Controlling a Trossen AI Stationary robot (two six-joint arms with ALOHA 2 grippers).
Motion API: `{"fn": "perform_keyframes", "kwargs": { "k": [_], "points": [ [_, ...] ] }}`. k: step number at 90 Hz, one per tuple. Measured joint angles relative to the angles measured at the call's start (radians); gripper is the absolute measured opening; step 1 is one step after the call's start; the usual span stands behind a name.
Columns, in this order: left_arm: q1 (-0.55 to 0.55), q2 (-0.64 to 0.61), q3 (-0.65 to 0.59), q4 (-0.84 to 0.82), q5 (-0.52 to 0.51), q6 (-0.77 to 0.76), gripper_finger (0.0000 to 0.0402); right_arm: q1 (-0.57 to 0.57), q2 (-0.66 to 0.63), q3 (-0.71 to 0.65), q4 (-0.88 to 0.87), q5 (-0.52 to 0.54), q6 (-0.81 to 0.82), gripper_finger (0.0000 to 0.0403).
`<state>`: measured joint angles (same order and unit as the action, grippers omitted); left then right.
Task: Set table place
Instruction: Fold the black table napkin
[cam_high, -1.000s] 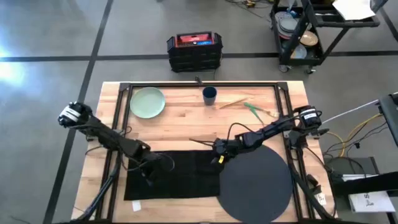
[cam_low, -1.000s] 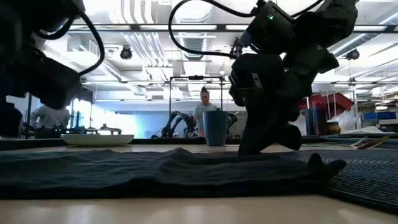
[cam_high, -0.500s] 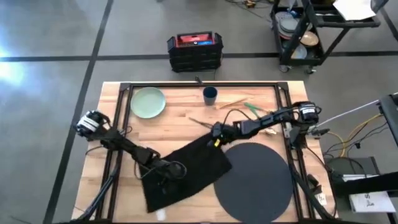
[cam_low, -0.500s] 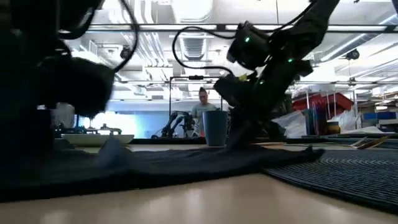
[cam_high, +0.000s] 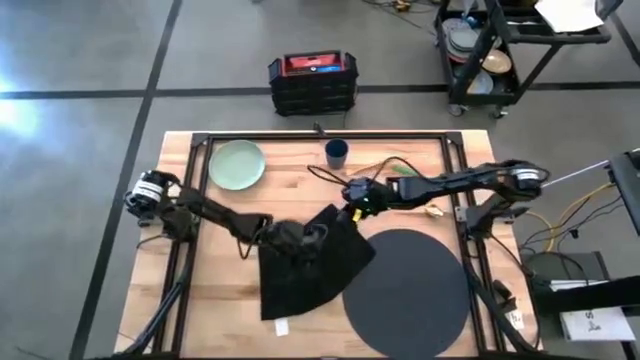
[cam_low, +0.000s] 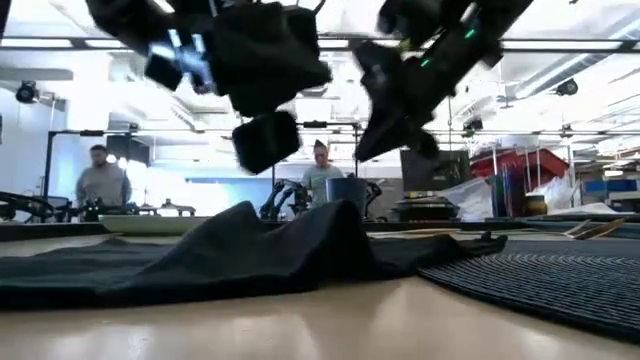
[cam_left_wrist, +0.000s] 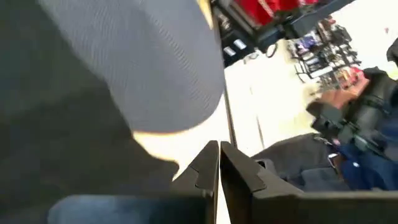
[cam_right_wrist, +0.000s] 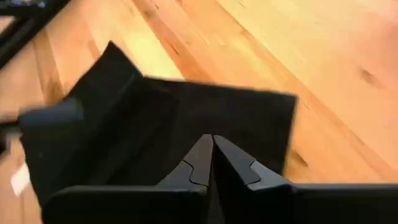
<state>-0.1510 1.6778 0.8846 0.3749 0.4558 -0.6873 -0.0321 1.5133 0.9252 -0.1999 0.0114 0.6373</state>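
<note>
High view shows the light wood worktop (cam_high: 300, 185) with its black rail frame, and both dark arms reach toward its middle. On the near right part lies the dark grey round placemat (cam_high: 405, 292), flat. Just left of it the black cloth napkin (cam_high: 305, 265) lies crumpled and folded on the wood; its right edge overlaps the rim of the placemat. From the low view the napkin rises in a soft ridge at the middle, and the placemat shows as a ribbed dark surface on the right.

The pale green plate (cam_high: 237, 163) sits at the far left corner, well apart from the napkin. The small dark blue cup (cam_high: 337, 152) stands upright at the far edge, near the middle. To the right of the cup lies the gold cutlery with green handles (cam_high: 405, 175), partly hidden under the right arm.

The left gripper (cam_high: 312, 233) hangs over the far part of the napkin, and in its wrist view the jaws are pressed together with no cloth seen between them. The right gripper (cam_high: 352, 192) is just beyond the far corner of the napkin; its jaws are also clenched, with nothing between the tips. In the low view both grippers are above the cloth, not touching it.
</note>
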Motion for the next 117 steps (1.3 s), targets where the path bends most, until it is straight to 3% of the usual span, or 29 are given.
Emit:
{"fn": "perform_keyframes", "kwargs": {
  "k": [7, 23, 41, 55, 84, 117],
  "points": [
    [0.054, -0.020, 0.033, -0.145, -0.016, 0.096, 0.0000, 0.054, -0.045, -0.039, -0.047, 0.028, 0.041, 0.0000],
    [0.190, -0.011, 0.142, -0.473, -0.182, 0.423, 0.0000, 0.196, -0.081, -0.114, -0.034, 0.105, 0.213, 0.0000],
    [0.362, 0.077, 0.226, -0.563, -0.074, 0.654, 0.0000, 0.299, -0.071, -0.140, -0.040, 0.208, 0.376, 0.0000],
    [0.416, 0.168, 0.285, -0.638, 0.021, 0.768, 0.0000, 0.316, -0.078, -0.143, -0.077, 0.267, 0.452, 0.0000],
    [0.416, 0.326, 0.415, -0.754, 0.036, 0.893, 0.0000, 0.323, -0.110, -0.143, -0.134, 0.349, 0.549, 0.0000],
    [0.432, 0.348, 0.434, -0.911, -0.196, 0.906, 0.0000, 0.322, -0.148, -0.143, -0.167, 0.360, 0.549, 0.0000]
  ]
}}
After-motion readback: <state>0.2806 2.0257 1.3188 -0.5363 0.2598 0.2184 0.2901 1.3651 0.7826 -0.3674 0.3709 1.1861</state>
